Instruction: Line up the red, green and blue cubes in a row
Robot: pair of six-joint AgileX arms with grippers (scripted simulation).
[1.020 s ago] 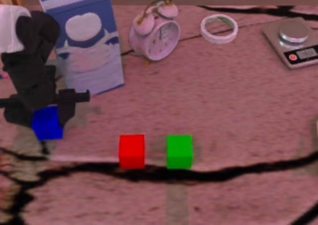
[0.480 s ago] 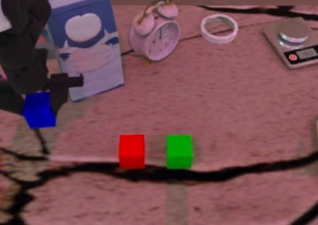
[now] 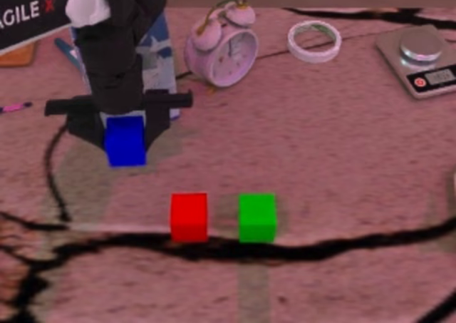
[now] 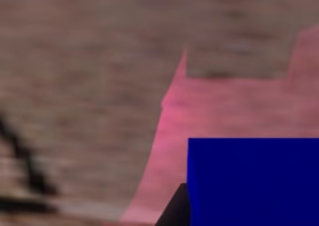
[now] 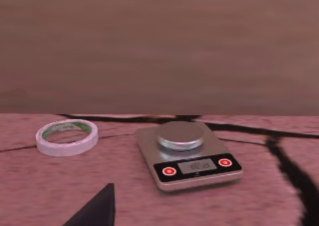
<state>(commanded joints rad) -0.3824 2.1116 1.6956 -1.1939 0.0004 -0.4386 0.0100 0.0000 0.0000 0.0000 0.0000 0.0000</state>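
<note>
Nearest me, at the six o'clock side of the counter point(image 3: 342, 159), the red cube point(image 3: 189, 216) and the green cube point(image 3: 256, 217) are sitting side by side with a narrow gap, red at nine o'clock of green, already forming two thirds of the row.

Beyond them, toward ten o'clock of the red one, I am carrying the blue cube point(image 3: 126, 140) in my left gripper point(image 3: 125, 134), its fingers pinching the cube from either side. Its shadow on the counter suggests it is hanging clear of the surface, and the left wrist camera is showing the blue cube point(image 4: 253, 181) filling its near corner with bare counter beyond. So I judge the step in hand to be the transport of the last cube.

The next move calls for lining it up with the other two, at matching spacing, then lowering before I release. Which end of the row is meant I cannot tell.

Farther back are standing a carton point(image 3: 161, 59), an alarm clock point(image 3: 222, 46), a tape roll point(image 3: 314, 40) and a kitchen scale point(image 3: 422, 60).

My right arm is parked out of the top view; its camera is facing the scale.
</note>
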